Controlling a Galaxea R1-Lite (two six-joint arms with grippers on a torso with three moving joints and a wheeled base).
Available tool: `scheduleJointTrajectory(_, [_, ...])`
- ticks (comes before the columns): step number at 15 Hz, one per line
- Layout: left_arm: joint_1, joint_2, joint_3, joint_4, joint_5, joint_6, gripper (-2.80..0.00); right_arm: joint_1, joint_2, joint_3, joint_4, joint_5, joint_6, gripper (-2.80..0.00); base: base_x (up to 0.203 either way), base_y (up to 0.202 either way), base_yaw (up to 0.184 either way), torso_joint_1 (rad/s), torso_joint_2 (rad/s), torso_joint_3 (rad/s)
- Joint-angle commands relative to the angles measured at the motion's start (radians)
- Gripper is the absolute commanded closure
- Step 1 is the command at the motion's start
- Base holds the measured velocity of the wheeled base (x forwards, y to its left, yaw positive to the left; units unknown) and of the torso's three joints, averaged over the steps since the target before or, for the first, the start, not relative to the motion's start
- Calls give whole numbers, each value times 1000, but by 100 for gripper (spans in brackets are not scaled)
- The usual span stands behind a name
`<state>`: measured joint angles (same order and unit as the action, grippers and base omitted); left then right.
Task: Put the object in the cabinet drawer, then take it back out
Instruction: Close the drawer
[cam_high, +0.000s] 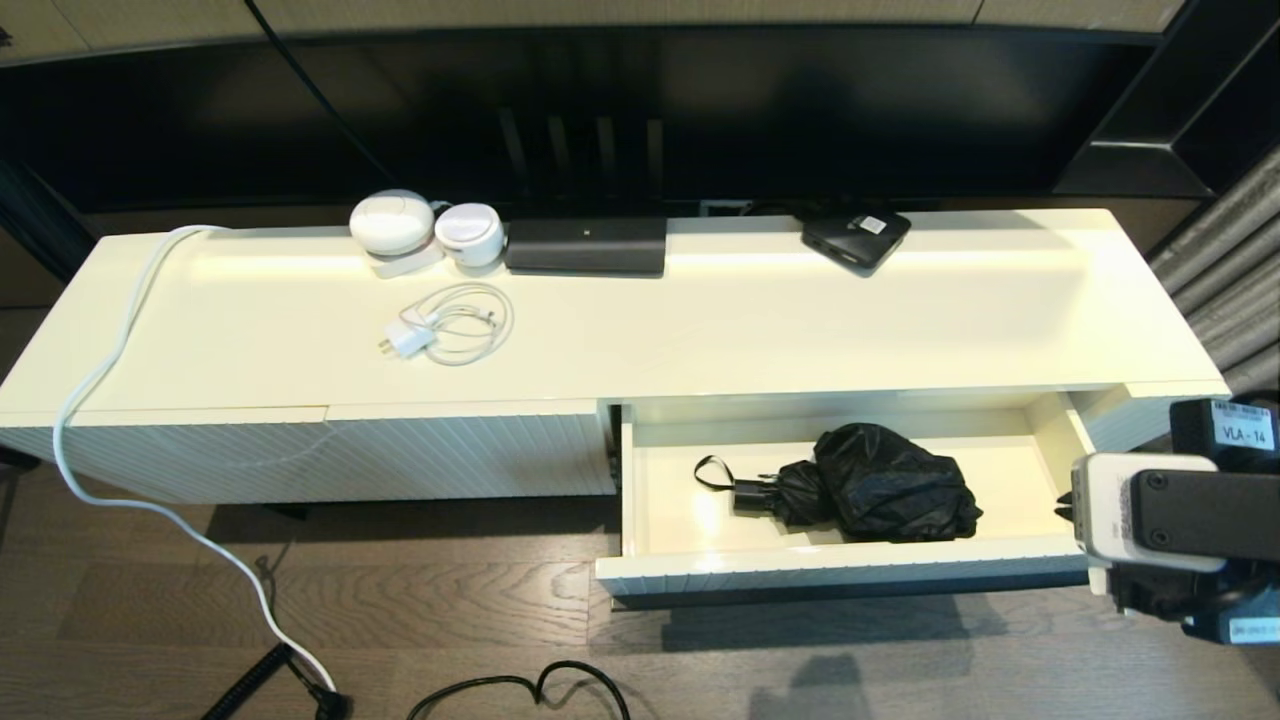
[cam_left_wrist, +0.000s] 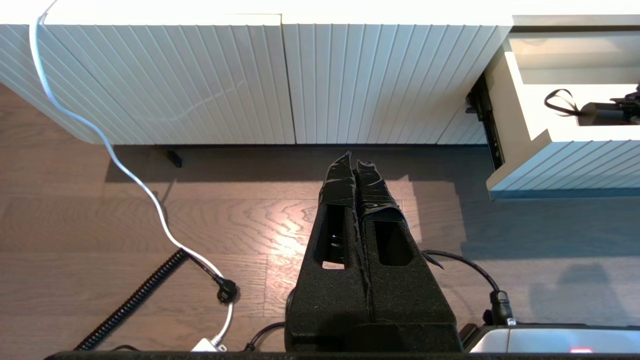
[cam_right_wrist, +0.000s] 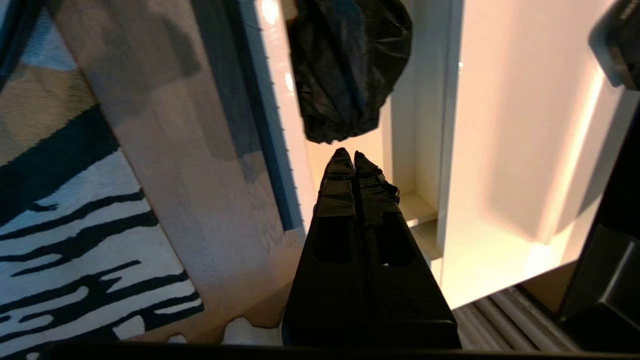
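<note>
right gripper (cam_right_wrist: 348, 156) pressed together, empty | crumpled glossy umbrella (cam_high: 880, 485) in ribbed drawer (cam_high: 840, 575)

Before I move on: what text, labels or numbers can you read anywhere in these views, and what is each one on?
"VLA - 14": white sticker on the right arm, at the head view's right edge.
White label on the small flat black box on the cabinet top: too small to read.
White tag low on the right arm: too blurred to read.

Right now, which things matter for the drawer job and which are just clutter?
Job: umbrella lying in the open drawer; right gripper, shut, at the drawer's right end; left gripper, shut, parked above the floor.

Clutter: charger, two white gadgets, long black box, labelled box.
</note>
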<state>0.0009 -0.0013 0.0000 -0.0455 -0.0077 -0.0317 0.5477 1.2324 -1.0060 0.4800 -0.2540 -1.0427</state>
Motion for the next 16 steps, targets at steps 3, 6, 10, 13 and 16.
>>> scheduleJointTrajectory(3, [0,1,0,0,0,-1,0,66,17,97,-11,12,12,0,0,0,0,0,0,0])
scheduleJointTrajectory(6, [-1,1,-1,0,0,-1,0,72,101,127,-66,72,41,0,0,0,0,0,0,0])
scheduleJointTrajectory(10, [-1,1,0,-1,0,-1,0,72,215,213,-219,117,52,0,0,0,0,0,0,0])
scheduleJointTrajectory(13, [-1,1,0,-1,0,-1,0,71,263,283,-327,135,73,0,0,0,0,0,0,0])
scheduleJointTrajectory(16, [1,1,0,-1,0,-1,0,49,304,355,-471,134,75,0,0,0,0,0,0,0])
